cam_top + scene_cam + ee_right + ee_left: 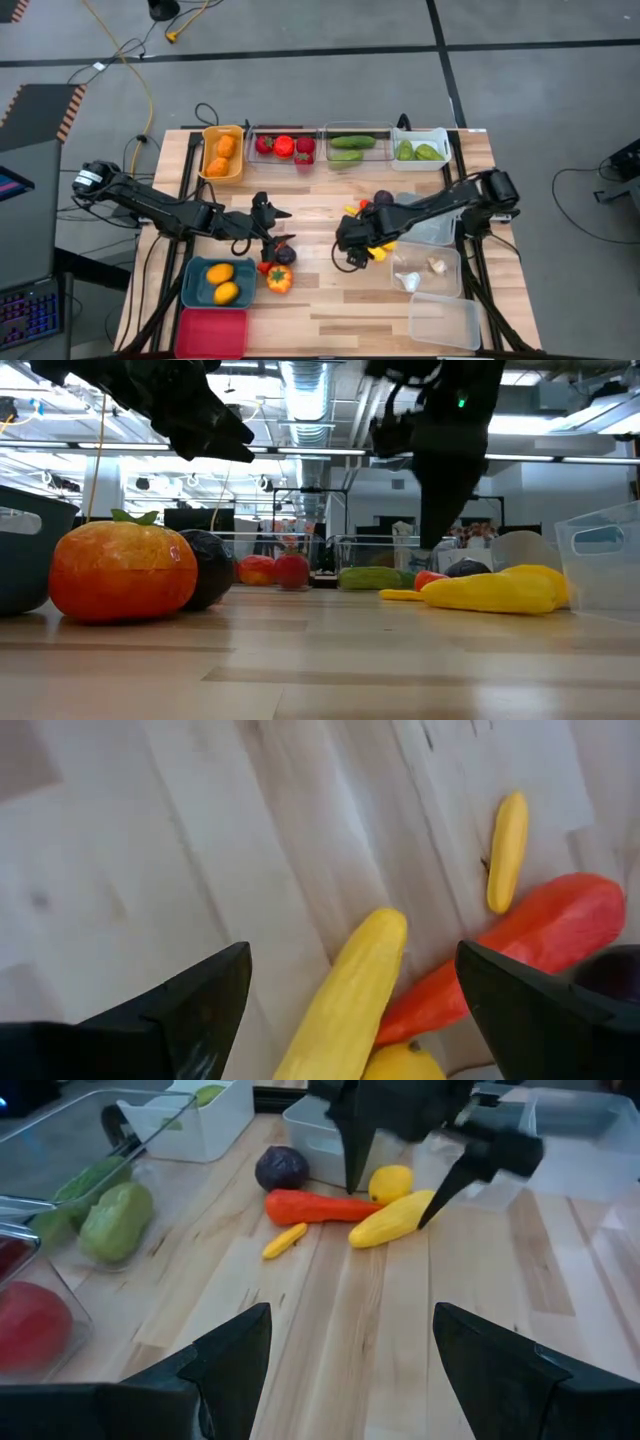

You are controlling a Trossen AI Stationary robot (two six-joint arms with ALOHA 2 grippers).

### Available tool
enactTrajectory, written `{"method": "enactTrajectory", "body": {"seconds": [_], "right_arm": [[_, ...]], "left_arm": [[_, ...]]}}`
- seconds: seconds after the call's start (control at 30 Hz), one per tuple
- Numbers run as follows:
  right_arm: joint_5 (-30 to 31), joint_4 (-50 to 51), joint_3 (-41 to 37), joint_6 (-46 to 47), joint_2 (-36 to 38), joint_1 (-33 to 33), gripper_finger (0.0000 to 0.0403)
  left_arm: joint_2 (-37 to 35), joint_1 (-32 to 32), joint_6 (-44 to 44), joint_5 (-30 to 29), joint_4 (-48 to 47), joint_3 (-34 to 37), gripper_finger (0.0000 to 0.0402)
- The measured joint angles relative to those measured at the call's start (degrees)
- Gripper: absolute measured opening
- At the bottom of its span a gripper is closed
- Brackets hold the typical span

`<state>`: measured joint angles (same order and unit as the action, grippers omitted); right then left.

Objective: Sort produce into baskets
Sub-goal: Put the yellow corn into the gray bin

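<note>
A: Since the long yellow toy banana (352, 988) lies on the wooden table (330, 300) right of centre, against the red carrot-shaped toy (520, 945), which arm takes it?

B: The right gripper (350, 995) hangs directly over it, fingers spread wide, holding nothing. The banana's long axis runs out between them.

A: And the left gripper (350, 1370)?

B: Well apart, facing it across the table, open, empty.

A: Where are the arms?
B: Both reach inward over the table's middle, left gripper (277, 228) and right gripper (352, 255) well apart.
A: Fingers?
B: Spread on both, holding nothing.
</note>
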<state>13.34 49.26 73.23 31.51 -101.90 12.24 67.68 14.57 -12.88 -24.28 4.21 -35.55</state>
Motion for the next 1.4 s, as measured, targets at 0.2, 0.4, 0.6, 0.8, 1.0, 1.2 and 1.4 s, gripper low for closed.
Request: {"method": "enactTrajectory", "body": {"seconds": [0.2, 0.4, 0.6, 0.8, 1.0, 1.2, 1.4], "right_arm": [[0.00, 0.58, 0.00, 0.00, -3.03, -1.25, 0.0371], [-0.80, 3.44, 0.00, 0.03, -4.28, -2.63, 0.0354], [-3.69, 4.56, -0.15, -0.05, -5.65, -2.70, 0.0338], [-5.81, 4.50, -0.14, -0.07, -7.17, -2.71, 0.0325], [-7.69, 4.55, -0.28, -0.55, -8.23, -2.92, 0.0301], [-7.67, 4.45, -0.26, -0.55, -8.21, -2.96, 0.0256], [-7.67, 4.44, -0.25, -0.70, -8.20, -2.96, 0.0191]], "left_arm": [[0.00, 0.00, 0.00, -0.04, 0.07, 0.00, 0.0267], [0.02, 0.00, 0.00, -0.04, 0.24, 0.00, 0.0267], [0.02, 0.00, 0.00, -0.04, 0.38, 0.00, 0.0267], [0.02, 0.00, 0.00, -0.04, 0.44, 0.00, 0.0267], [0.04, 0.00, -0.22, -0.06, 0.45, 0.00, 0.0267], [0.04, 0.00, -0.22, -0.04, 0.44, 0.00, 0.0267], [0.04, 0.00, -0.22, -0.06, 0.44, 0.00, 0.0267]]}}
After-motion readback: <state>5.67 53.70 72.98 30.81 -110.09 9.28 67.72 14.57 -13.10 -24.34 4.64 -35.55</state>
